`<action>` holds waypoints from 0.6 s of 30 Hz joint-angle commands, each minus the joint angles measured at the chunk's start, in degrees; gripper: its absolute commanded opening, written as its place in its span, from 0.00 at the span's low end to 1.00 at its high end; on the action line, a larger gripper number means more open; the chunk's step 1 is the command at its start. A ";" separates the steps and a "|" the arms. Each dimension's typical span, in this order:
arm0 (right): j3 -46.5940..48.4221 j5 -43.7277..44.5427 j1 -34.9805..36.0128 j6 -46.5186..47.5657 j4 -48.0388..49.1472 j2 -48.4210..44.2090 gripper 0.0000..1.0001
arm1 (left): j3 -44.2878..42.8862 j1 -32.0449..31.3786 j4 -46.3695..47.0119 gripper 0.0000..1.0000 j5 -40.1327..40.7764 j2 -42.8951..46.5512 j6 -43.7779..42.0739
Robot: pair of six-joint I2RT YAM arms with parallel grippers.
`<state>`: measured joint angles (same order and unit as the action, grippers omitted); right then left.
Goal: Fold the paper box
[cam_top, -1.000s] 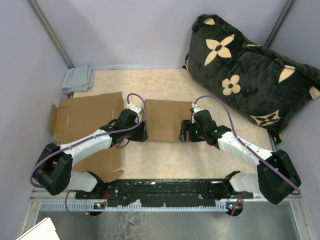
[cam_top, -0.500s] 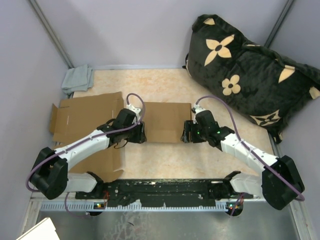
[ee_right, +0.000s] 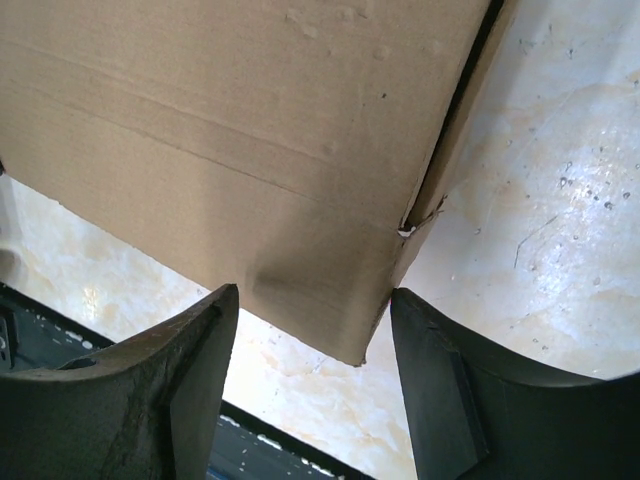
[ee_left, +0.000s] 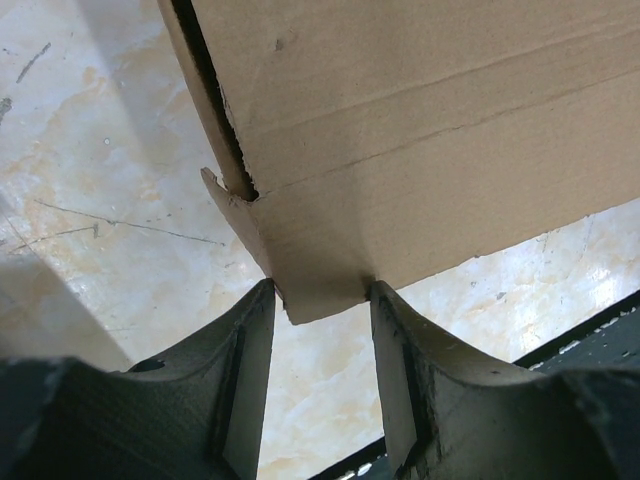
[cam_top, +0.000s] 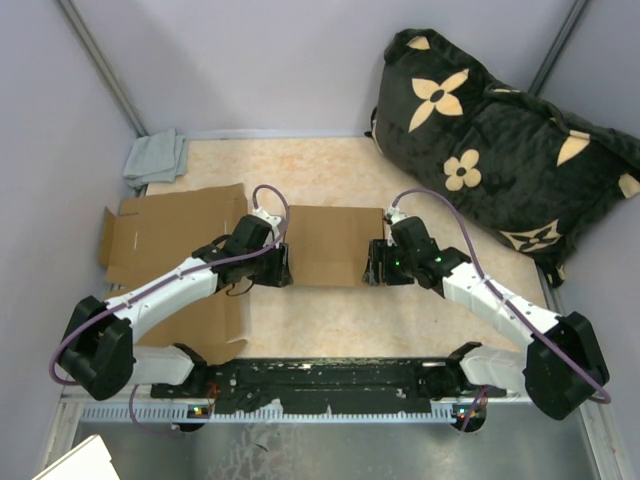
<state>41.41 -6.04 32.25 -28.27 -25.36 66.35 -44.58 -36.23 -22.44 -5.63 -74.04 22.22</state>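
Box [cam_top: 330,243] brown; left end effector [ee_left: 320,288] pinching corner

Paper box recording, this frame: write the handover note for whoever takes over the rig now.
Left tool: closed on the near-left corner of the paper box.
Right tool: closed on its near-right corner.
The box lies mid-table between the arms and is folded up with side walls; flat cardboard sits to its left.
Done: both near corners gripped.
Left: finish closing the box; its lid is already folded over.
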 commanded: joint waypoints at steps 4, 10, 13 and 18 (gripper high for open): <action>4.21 -3.33 0.54 -1.26 -1.42 -1.24 0.63 | -2.37 -0.25 -0.67 0.49 -2.19 1.75 0.13; 4.62 -4.76 0.62 -1.26 -2.26 0.13 0.64 | -2.91 -0.25 -0.83 0.49 -3.47 2.47 0.21; 4.90 -6.02 0.54 -1.00 -2.47 1.01 0.64 | -3.23 -0.25 -1.02 0.49 -3.78 2.86 0.24; 5.95 -6.33 0.67 -0.80 -3.84 1.76 0.64 | -3.69 -0.25 -1.70 0.49 -3.84 3.19 0.25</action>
<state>43.33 -8.75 32.25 -28.73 -29.76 67.68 -45.93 -36.23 -24.73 -7.09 -72.58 22.20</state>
